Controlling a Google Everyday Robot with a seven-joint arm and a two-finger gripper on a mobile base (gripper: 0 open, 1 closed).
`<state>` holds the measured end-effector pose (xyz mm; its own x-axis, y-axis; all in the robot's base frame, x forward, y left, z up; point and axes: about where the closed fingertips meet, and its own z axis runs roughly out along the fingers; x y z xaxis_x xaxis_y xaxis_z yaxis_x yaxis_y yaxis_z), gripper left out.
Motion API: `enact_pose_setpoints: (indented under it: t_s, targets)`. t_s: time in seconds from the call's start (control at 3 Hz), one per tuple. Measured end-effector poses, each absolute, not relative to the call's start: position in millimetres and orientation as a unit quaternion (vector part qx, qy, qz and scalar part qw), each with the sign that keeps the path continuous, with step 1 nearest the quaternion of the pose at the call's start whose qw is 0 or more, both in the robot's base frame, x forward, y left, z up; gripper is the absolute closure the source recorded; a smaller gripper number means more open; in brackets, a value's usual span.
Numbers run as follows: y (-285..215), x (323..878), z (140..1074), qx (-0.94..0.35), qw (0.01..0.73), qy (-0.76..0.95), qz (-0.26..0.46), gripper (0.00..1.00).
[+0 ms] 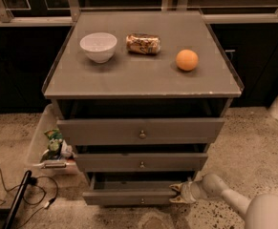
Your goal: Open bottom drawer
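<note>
The gripper [178, 193] hides the right end of the bottom drawer [129, 197].

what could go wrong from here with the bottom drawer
1. The gripper sits at the right end of the bottom drawer front, away from its knob. An off-centre pull might skew the drawer so it binds, or the gripper may slip off the edge.
2. A sudden jerk could shake the cabinet; the orange lies loose on top and might roll off.
</note>
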<state>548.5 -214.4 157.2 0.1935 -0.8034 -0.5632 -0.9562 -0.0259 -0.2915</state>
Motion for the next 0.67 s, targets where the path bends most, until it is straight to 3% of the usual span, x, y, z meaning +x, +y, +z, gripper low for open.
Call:
enact_pose_setpoints:
  t_s: [0.67]
  targets:
    - [-215.7, 536.1, 158.7, -0.707, 0.312, 0.622, 0.122, 0.58]
